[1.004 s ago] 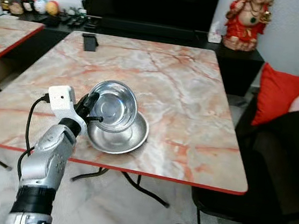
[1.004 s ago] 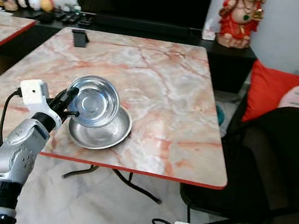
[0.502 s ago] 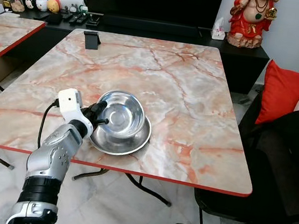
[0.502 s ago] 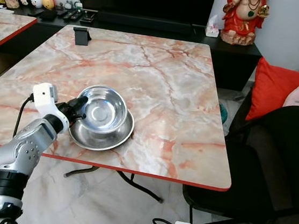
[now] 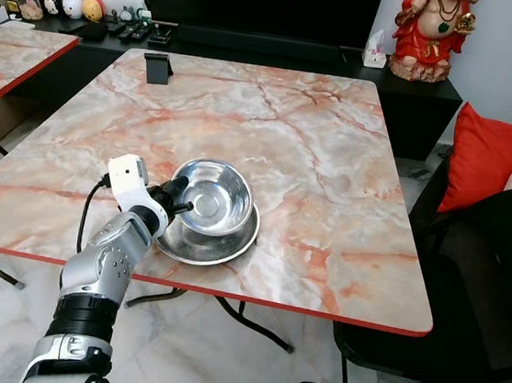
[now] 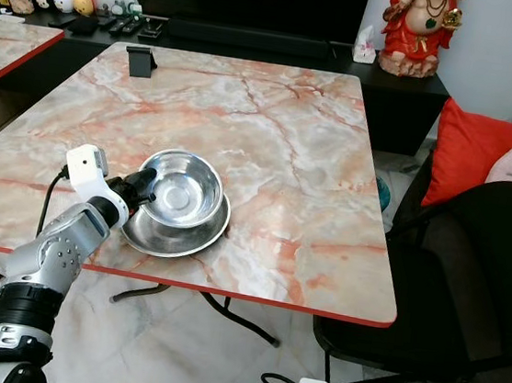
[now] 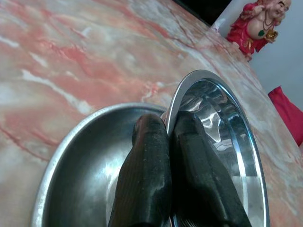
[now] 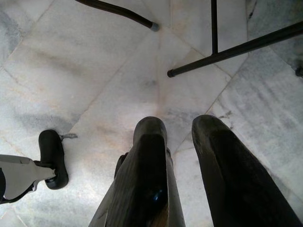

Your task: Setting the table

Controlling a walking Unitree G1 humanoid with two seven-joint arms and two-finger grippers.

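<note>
Setting the steel bowl point(image 5: 211, 199) into the wider steel plate point(image 5: 222, 246) near the worktop's point(image 5: 333, 163) front edge looks like the step in hand. The left claw point(image 5: 178, 203) is clamped on the bowl's near rim. Next it should lower and level the slightly tilted bowl and let go. The bowl is shiny, round and empty. The right claw point(image 8: 182, 156) hangs over the floor, fingers apart.

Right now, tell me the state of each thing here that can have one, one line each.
Left gripper: shut on the steel bowl's rim.
Steel bowl: tilted, held just above the plate.
Steel plate: flat on the table, near its front edge.
Right gripper: open, hanging idle over the floor.
</note>
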